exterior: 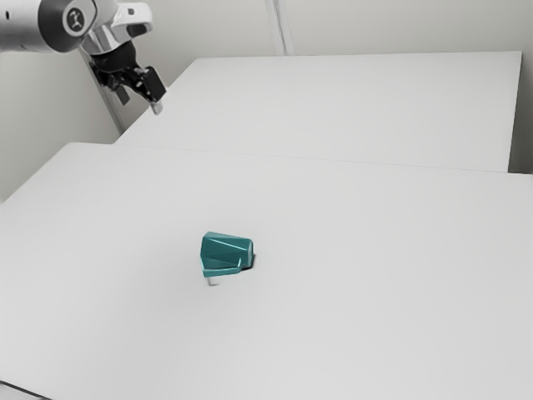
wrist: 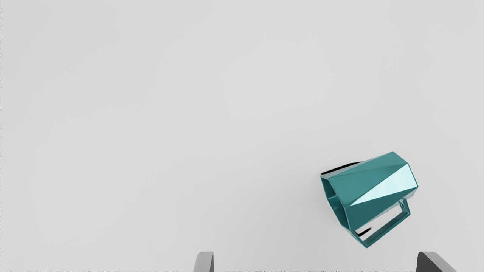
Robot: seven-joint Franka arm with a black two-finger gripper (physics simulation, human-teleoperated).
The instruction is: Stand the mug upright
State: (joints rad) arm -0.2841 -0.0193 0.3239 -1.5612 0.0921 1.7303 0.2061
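Glossy teal faceted mug [exterior: 225,252] lying on its side on a plain white desk [exterior: 375,292], below and well apart from the black two-finger gripper [exterior: 140,98], fingers spread, holding nothing, pale grey wall [exterior: 400,25] behind

Item: open air between my gripper [exterior: 140,102] and the table [exterior: 375,283]; passage at the exterior view's left and right. Obstacle, one: mug [exterior: 226,253], lying sideways.

Lab-like room, robot arm [exterior: 23,27], plain white table [exterior: 375,317], pale walls [exterior: 400,25]
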